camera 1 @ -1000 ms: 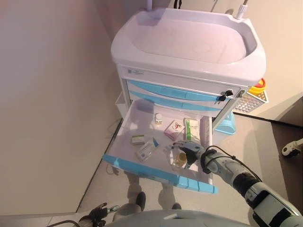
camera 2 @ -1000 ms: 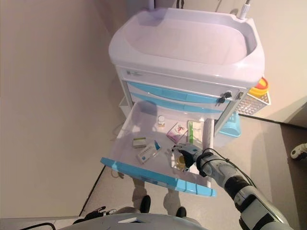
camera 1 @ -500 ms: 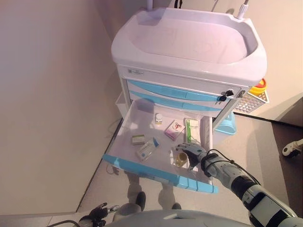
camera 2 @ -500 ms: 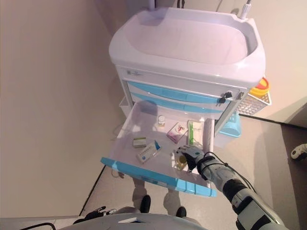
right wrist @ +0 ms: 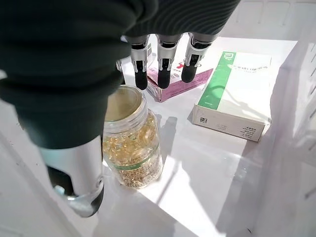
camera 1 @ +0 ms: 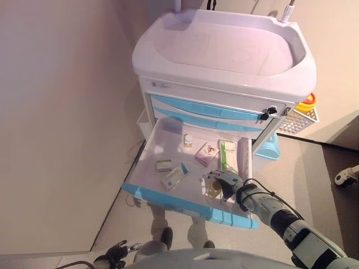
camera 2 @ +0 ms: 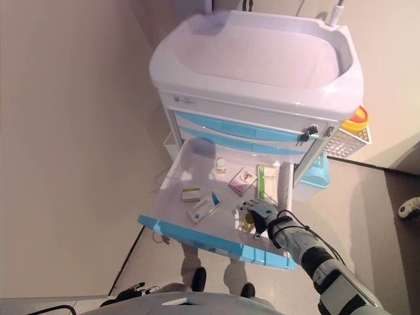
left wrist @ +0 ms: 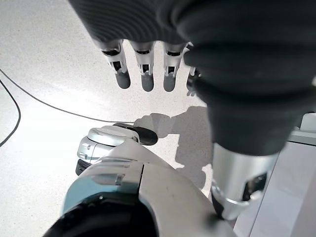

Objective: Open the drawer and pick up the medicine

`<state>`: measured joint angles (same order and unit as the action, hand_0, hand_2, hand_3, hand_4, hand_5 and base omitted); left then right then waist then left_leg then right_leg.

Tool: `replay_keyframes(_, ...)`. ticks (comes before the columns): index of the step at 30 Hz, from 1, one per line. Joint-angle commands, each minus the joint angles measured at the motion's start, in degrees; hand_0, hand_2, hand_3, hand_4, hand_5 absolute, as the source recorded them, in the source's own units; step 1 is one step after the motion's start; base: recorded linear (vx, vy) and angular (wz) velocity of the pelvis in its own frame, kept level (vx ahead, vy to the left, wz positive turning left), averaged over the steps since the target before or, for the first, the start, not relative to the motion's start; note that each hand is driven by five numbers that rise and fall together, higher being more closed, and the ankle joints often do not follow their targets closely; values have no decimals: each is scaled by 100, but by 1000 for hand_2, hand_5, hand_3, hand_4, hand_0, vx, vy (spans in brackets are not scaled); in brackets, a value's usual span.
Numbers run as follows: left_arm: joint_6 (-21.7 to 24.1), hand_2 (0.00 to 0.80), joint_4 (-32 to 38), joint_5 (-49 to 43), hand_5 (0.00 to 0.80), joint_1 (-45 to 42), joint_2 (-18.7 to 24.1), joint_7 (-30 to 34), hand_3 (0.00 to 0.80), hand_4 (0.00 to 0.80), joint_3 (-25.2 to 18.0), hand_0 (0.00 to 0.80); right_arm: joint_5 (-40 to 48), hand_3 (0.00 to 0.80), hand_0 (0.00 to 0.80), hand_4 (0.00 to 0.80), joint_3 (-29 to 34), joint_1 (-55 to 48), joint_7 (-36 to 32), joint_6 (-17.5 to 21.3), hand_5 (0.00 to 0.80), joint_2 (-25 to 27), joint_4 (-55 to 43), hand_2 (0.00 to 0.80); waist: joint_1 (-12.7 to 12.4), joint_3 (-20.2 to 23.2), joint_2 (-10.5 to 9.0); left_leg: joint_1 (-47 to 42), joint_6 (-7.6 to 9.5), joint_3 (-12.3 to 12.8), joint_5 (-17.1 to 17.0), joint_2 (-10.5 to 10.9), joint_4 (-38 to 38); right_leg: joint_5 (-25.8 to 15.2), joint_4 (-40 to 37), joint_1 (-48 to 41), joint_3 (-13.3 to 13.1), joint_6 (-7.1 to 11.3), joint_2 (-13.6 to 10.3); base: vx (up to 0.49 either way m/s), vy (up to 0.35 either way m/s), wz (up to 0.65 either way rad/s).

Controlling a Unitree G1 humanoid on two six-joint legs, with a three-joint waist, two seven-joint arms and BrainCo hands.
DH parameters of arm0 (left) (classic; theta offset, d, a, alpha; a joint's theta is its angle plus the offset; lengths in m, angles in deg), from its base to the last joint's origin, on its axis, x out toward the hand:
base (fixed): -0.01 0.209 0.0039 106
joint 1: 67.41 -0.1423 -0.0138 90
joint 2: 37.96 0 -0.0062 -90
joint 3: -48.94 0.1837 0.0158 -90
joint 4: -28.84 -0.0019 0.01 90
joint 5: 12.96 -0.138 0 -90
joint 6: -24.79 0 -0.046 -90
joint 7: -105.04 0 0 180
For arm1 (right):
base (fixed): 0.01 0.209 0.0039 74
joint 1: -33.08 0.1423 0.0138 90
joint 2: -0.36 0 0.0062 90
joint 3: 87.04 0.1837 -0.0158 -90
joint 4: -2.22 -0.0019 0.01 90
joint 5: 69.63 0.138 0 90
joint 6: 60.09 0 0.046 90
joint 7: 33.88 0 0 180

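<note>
The cart's drawer (camera 2: pixel 172 182) stands pulled out, with the right hand (camera 2: pixel 261 212) reaching in over a small jar (camera 2: pixel 247 223) near the front right corner. Further in lie a green-and-white box (camera 2: pixel 266 180), a pink box (camera 2: pixel 242 180) and two small cartons (camera 2: pixel 202 209)

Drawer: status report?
Drawer open. Right hand open over capsule jar, no grasp yet. Left hand idle, open. Nothing blocking jar.
</note>
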<state>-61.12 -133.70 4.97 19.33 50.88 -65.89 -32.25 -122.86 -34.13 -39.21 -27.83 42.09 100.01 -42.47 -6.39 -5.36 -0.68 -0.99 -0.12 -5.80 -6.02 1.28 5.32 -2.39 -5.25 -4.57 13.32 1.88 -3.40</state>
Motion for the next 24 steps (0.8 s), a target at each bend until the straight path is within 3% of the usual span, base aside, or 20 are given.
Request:
replay_keyframes(1, 121, 0, -208, -178, 0, 241, -102, -10, 0, 0, 329, 0, 50, 0, 0, 0, -206, 197, 222, -12, 0, -116, -57, 0, -157, -17, -154, -82, -14, 164, 464, 83, -32, -114, 159, 154, -140, 341, -351, 0, 0, 0)
replay_keyframes(15, 96, 0, -199, -190, 0, 218, -124, -3, 0, 0, 343, 0, -11, 0, 0, 0, -136, 146, 466, -128, 0, -160, 30, 0, -168, -7, -143, -95, -9, 149, 466, 89, -32, -127, 144, 134, -127, 350, -362, 0, 0, 0)
replay_keyframes(16, 97, 0, -198, -195, 0, 212, -124, 1, 0, 0, 339, 0, -24, 364, 364, 364, -128, 141, 495, -129, 364, -165, 18, 364, -167, -8, -141, -94, -8, 149, 467, 89, -32, -127, 146, 137, -130, 351, -361, 0, 0, 0)
replay_keyframes(17, 97, 0, -201, -194, 0, 212, -122, 5, 0, 0, 336, 0, -45, 496, 496, 496, -121, 137, 500, -131, 496, -166, 3, 496, -163, -8, -140, -94, -7, 150, 466, 90, -32, -128, 149, 141, -134, 352, -360, 0, 0, 0)
replay_keyframes(18, 95, 0, -203, -189, 0, 211, -118, 10, 0, 0, 335, 0, -59, 800, 800, 800, -122, 130, 503, -130, 800, -162, -11, 800, -159, -6, -139, -93, -7, 151, 466, 90, -32, -127, 149, 142, -139, 352, -360, 0, 0, 0)
replay_keyframes(24, 111, 0, -212, -183, 0, 209, -116, 16, 0, 0, 318, 0, -117, 800, 800, 800, -141, 106, 534, -93, 800, -163, -20, 800, -150, 6, -144, -100, -5, 163, 465, 87, -32, -133, 147, 139, -149, 355, -360, 0, 0, 0)
